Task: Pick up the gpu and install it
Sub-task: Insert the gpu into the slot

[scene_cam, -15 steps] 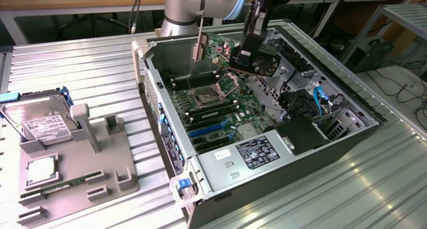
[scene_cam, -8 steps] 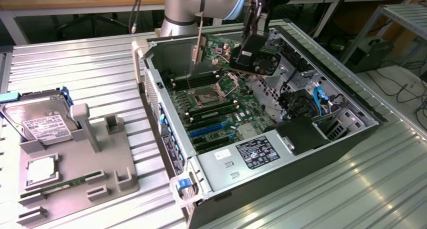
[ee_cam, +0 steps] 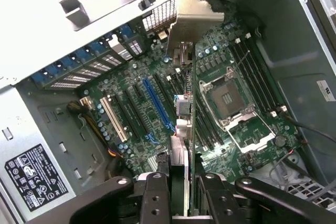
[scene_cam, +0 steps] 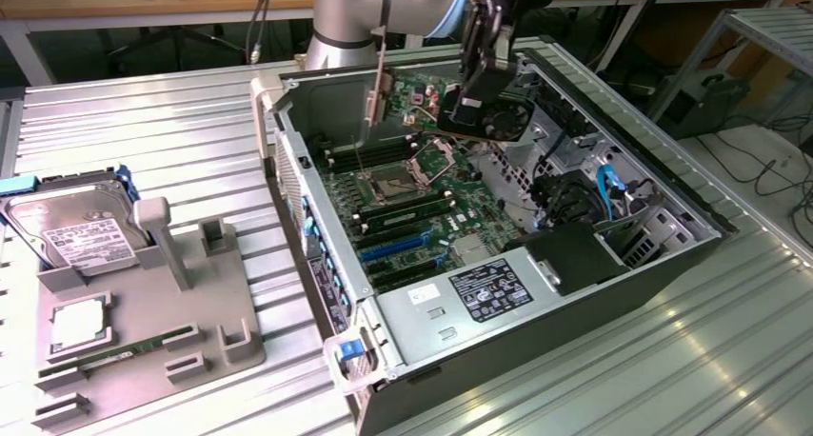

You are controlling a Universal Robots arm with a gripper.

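- Across the ribbed metal counter (scene_cam: pixel 152 122), an open computer case (scene_cam: pixel 597 312) lies on its side, well apart from a grey parts tray (scene_cam: pixel 140 312) at the exterior view's left.
- Inside the case, the green motherboard (scene_cam: pixel 406 208) faces upward, with an empty processor socket (ee_cam: pixel 227 98) and a row of expansion slots.
- Above the motherboard hangs the gpu (scene_cam: pixel 502 120), a thin black card with a round fan. It is clear of the board and not yet seated. From the wrist, I see the card edge-on (ee_cam: pixel 182 129).
- My end effector (scene_cam: pixel 477 98) is clamped on the gpu, one finger on each flat face.
- Beside the card's line runs the long blue slot (ee_cam: pixel 157 106). The card appears to sit nearer the socket than the slot.
- To seat it well, I judge I must keep the card upright and parallel to its slot, point the bracket toward the rear openings, lower it straight, and press evenly without twisting.
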